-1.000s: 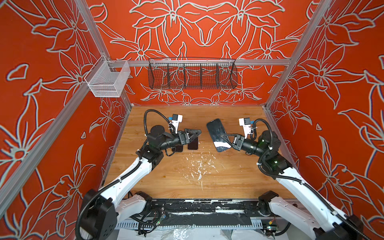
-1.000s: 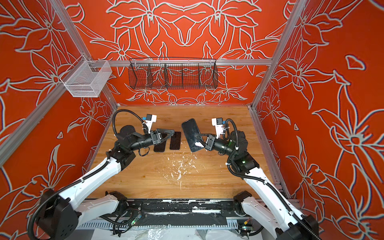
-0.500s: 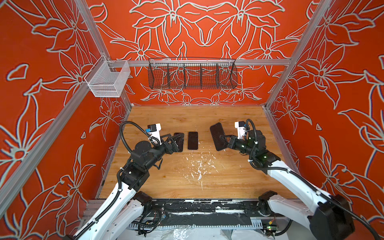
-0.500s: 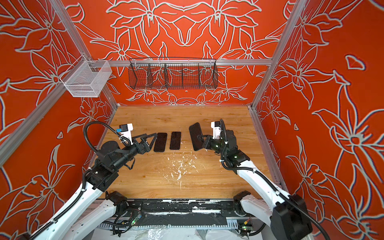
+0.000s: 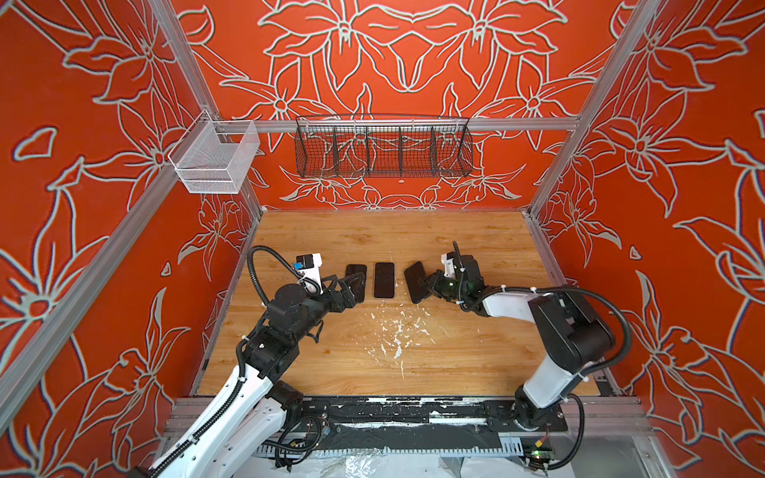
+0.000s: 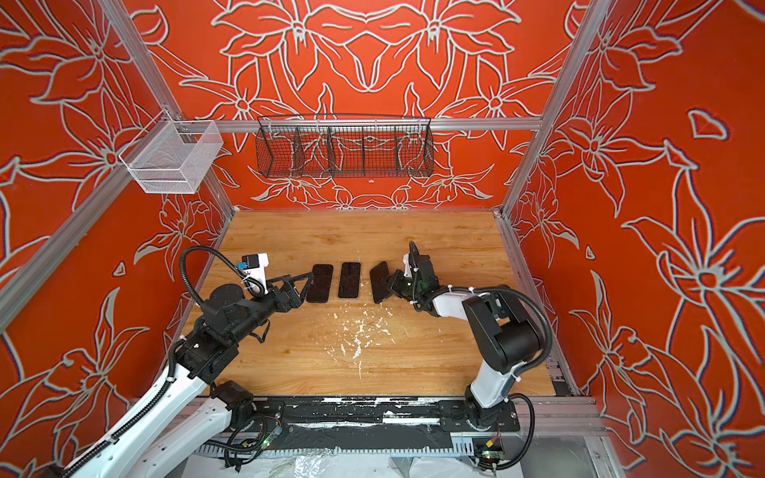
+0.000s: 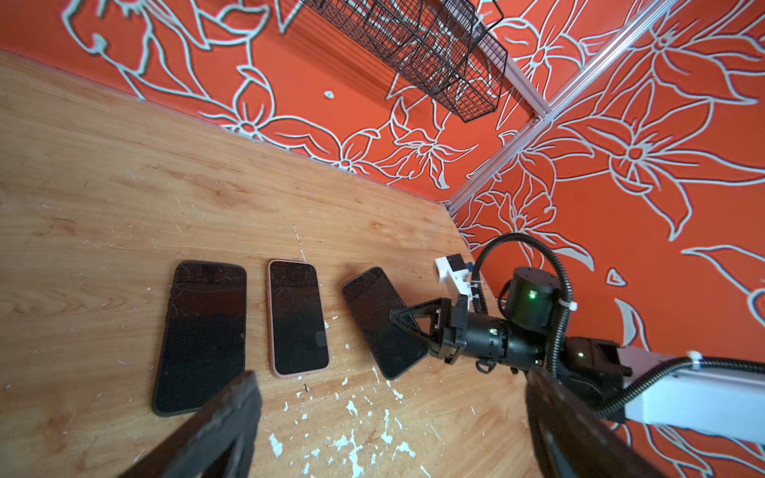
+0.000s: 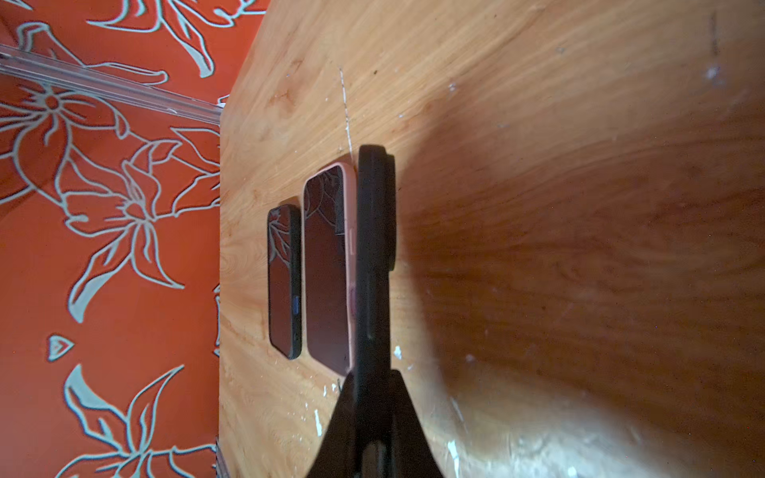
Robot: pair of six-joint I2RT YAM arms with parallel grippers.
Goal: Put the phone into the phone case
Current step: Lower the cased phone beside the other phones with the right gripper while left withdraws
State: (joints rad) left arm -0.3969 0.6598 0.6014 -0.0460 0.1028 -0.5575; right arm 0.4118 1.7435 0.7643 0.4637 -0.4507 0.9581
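As our right gripper (image 7: pixel 397 320) pinches the long edge of the black phone (image 7: pixel 366 304), we judge it stiff, slick, fragile — left gripper (image 6: pixel 308 286) gapes empty.

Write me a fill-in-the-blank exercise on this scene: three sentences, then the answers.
1. The right end effector is shut on a black phone, while the left end effector stands ___.
2. The middle phone, lying flat on the table, has a ___ rim.
3. Counting the held one, ___ phones are in view.

Missing words: open; pink; three.
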